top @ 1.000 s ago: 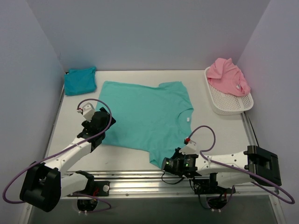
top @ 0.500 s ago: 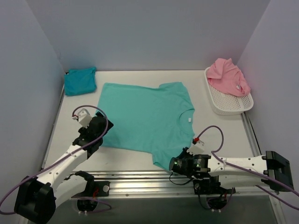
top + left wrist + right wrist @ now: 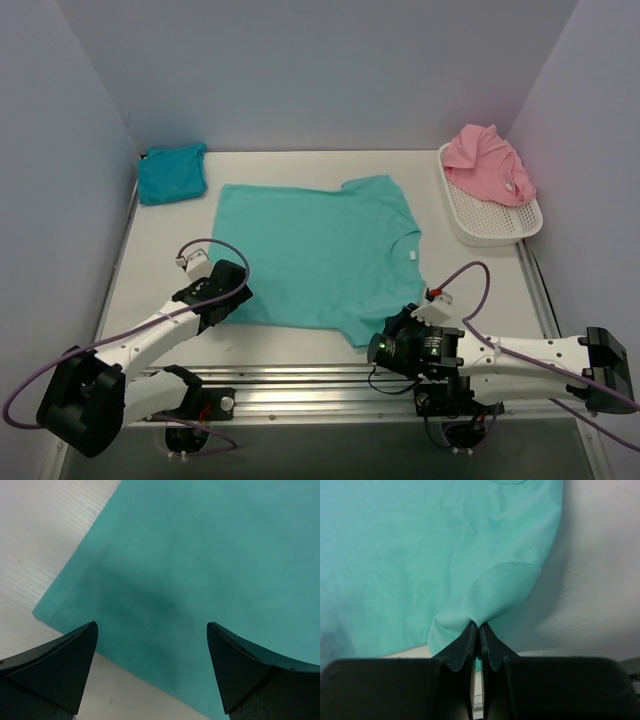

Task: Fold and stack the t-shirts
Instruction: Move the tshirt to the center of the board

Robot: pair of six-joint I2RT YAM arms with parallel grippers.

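Shirts 3: sea-green (image 3: 310, 250), turquoise (image 3: 172, 173), pink (image 3: 488, 163) | basket 1 (image 3: 482, 218) | left claw (image 3: 152, 630), right claw (image 3: 475, 627)

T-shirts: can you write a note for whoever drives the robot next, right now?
Left gripper: open, holding nothing, over the near-left corner of the green shirt.
Right gripper: shut on the green shirt's near sleeve.
Green shirt lies spread flat in the middle, unfolded. Blue shirt sits in the far-left corner. Pink shirt is heaped in the basket, far right.
Done: blue looks folded.
Left: fold green, fetch and fold pink, stack all three.
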